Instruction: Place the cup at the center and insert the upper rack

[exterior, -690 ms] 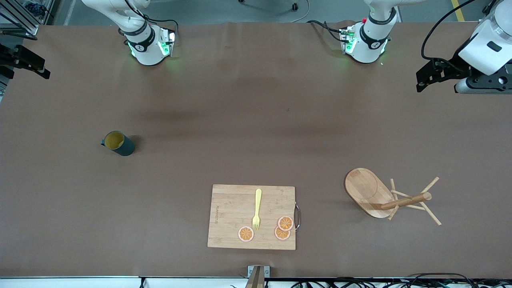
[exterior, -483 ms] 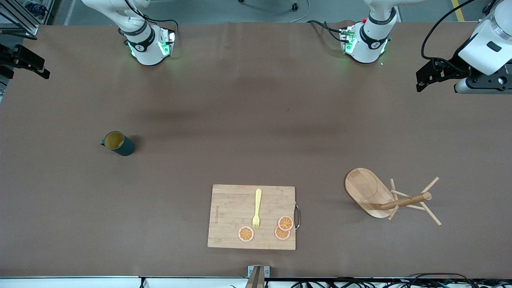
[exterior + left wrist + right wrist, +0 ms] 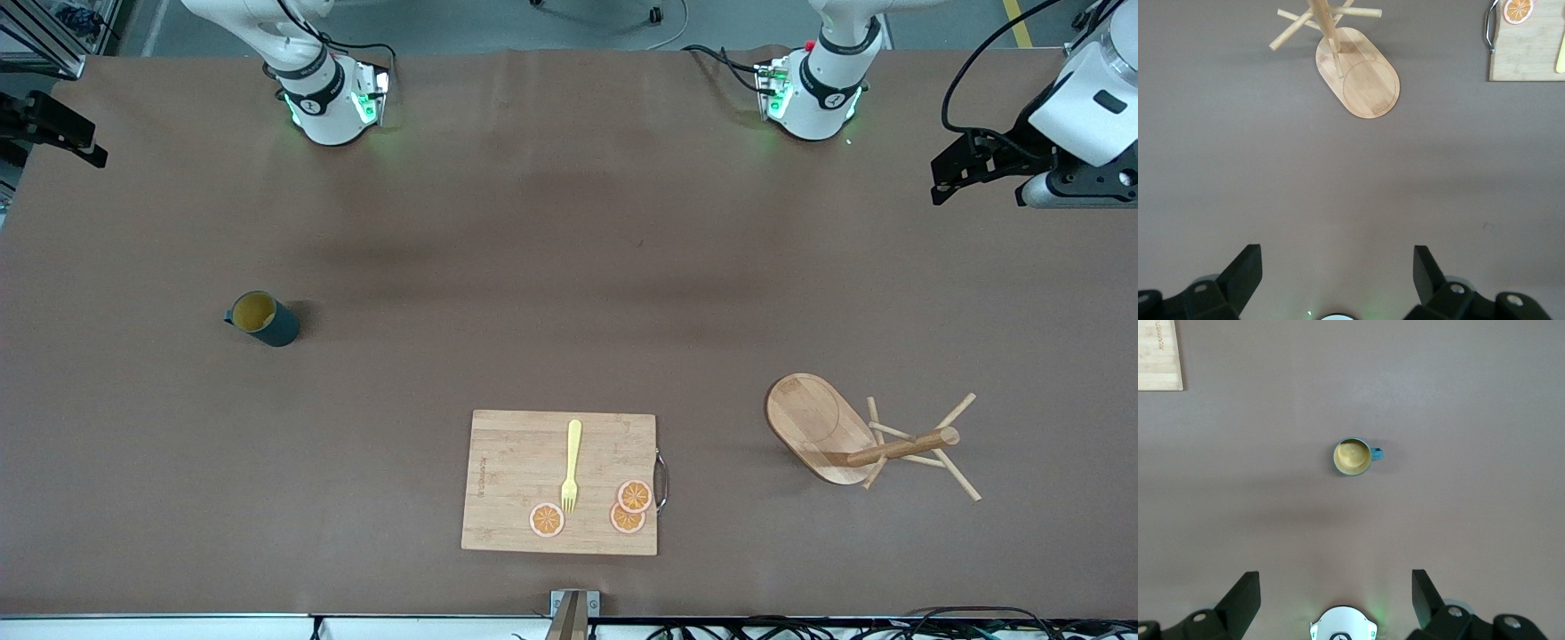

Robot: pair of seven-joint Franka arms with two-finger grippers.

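Two things still need handling and neither has been touched: the cup [image 3: 262,318] stands upright toward the right arm's end of the surface [image 3: 569,267], well clear of every edge, and the upper rack [image 3: 853,436] stands toward the left arm's end, closer to the front-camera edge, its pole and pegs leaning away from the oval base in the front view. Both arms hang high: the left pincer [image 3: 1338,283] is up over the surface edge at its own end with fingers spread wide and nothing between them, and the right pincer [image 3: 1336,603] is up at its end, also released and empty. Biggest risk I see is the cup: it's small with a stubby handle, so a slightly off-centre squeeze could tip or spin it. The rack looks awkward too, since thin pegs stick out all round the pole and a finger could snag one and drag the base. Also, the cutting board [image 3: 560,483] with the fork [image 3: 571,467] and orange slices [image 3: 628,507] sits by the front-camera edge near the middle, so a low carry could clip it.
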